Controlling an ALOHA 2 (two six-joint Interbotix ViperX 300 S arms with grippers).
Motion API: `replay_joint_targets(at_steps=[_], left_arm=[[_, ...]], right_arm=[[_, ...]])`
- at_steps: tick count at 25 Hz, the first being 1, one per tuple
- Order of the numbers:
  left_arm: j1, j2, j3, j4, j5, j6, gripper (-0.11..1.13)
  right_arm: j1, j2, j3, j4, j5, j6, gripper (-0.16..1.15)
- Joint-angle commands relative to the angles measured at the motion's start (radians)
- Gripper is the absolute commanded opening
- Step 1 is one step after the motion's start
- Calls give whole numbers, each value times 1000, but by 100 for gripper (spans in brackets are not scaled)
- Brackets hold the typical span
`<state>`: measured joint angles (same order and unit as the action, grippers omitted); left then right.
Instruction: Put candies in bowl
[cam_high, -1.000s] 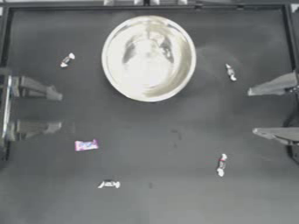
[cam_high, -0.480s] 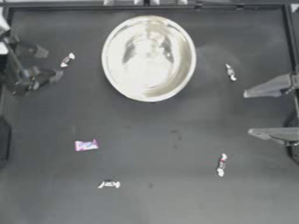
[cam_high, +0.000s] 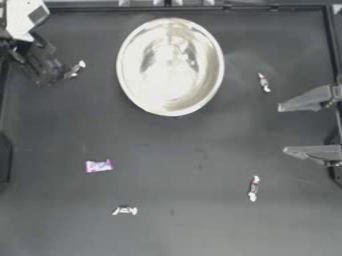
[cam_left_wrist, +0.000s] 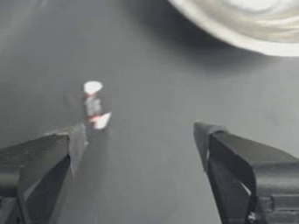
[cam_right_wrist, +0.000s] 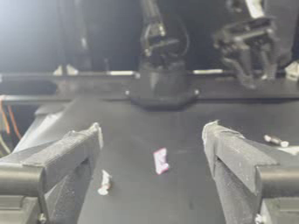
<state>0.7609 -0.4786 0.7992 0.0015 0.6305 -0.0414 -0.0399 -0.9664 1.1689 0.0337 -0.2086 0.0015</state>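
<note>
The left gripper (cam_left_wrist: 140, 131) is held wide open and empty beside a white candy (cam_left_wrist: 95, 105) near the table's (cam_high: 174, 190) far left corner; the right gripper (cam_right_wrist: 152, 135) is parked open at the right edge.

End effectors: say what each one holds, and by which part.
Nothing held. Left end effector is open beside a candy, near the bowl; right end effector is open, parked.

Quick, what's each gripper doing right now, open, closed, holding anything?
Left gripper: open, holding nothing, beside a whitish candy near the bowl.
Right gripper: open, empty, parked at the table's right edge.
</note>
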Motion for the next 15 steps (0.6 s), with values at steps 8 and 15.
replay_joint_targets(at_steps=[8,15], left_arm=[[46,160,-78,3,28,60,102],[86,215,-72,5,5,71,102]], right_arm=[[-2,9,3,6,-11,3,98],[-2,8,11,9,-12,3,98]])
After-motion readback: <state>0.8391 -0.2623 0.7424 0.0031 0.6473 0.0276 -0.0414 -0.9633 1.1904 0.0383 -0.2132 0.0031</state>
